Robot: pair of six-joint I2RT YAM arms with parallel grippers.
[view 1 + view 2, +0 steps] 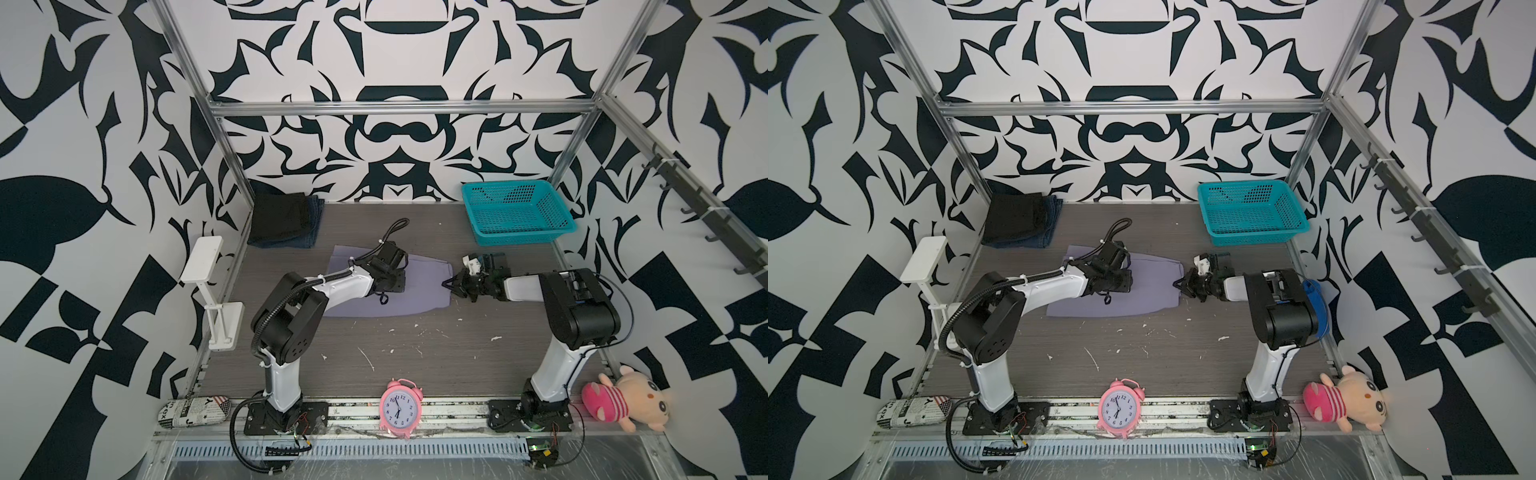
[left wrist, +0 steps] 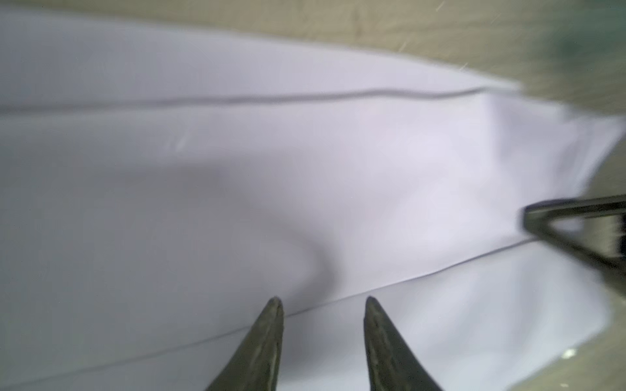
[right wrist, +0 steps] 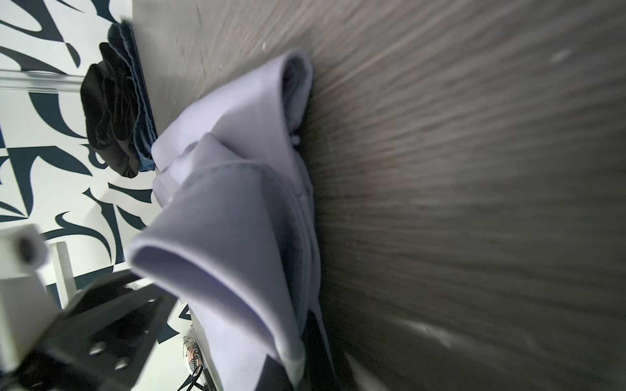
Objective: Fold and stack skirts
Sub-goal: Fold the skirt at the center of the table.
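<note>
Lavender cloth is the work in hand: the lavender skirt (image 1: 415, 291) lies spread near the middle of the bench (image 1: 415, 357) in both top views, with layered edges showing in the left wrist view. At the skirt's right-hand edge the right gripper (image 1: 448, 285) has its jaws closed on the cloth. The right wrist view shows that edge lifted off the bench and curling over in a loop. The left gripper (image 2: 323, 299) hangs over the skirt's middle, its jaws parted with nothing between them; whether the tips touch the cloth cannot be told.

Toward the upper left of the bench, the black skirt (image 1: 278, 216) sits folded on top of the denim skirt (image 1: 313, 226), so the lavender one looks to be the last to fold.

The step appears to be drawing the pinched edge up and toward the back of the bench. To do it well, the right arm should lift only a little, so that the layers stay together, and travel straight so the edges meet squarely. The left jaws could press at the intended crease to stop the whole skirt sliding, then clear out before the flap lands. A loose pinch would let the lower layer drop.
</note>
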